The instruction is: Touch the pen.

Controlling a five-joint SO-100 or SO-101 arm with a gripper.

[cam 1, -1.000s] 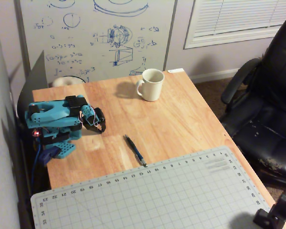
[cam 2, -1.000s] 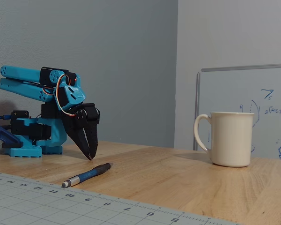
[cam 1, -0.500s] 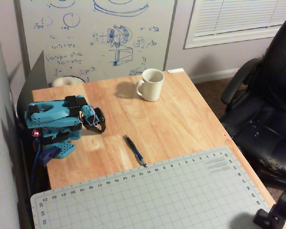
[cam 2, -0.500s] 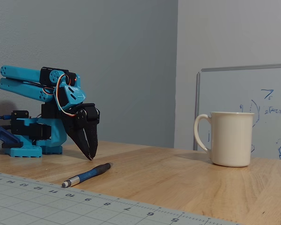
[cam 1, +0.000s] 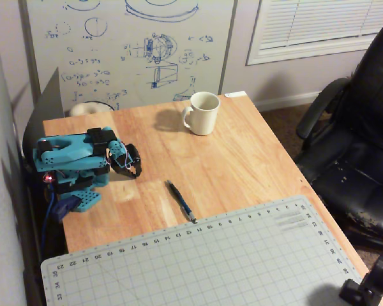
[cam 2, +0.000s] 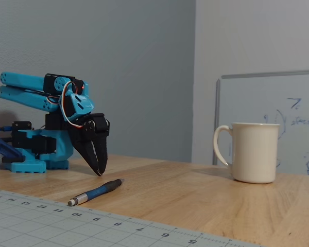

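Since a second ago the gripper (cam 2: 99,172) has stayed still; nothing else has shifted. The pen (cam 1: 181,201) lies flat on the bare wooden table (cam 1: 242,159), its lighter tip close to the edge of the grey cutting mat (cam 1: 204,261), and in the fixed view (cam 2: 96,192) it runs diagonally, tip toward the mat. The gripper (cam 1: 136,171) hangs near the pen's dark back end, apart from it, pointing down with its black fingers pressed together and nothing between them. The blue arm (cam 1: 73,156) sits folded at the table's left side in the overhead view. A white mug (cam 1: 202,113) stands well apart near the far edge, before a whiteboard (cam 1: 127,44). A black office chair (cam 1: 357,146) stands beside the table.
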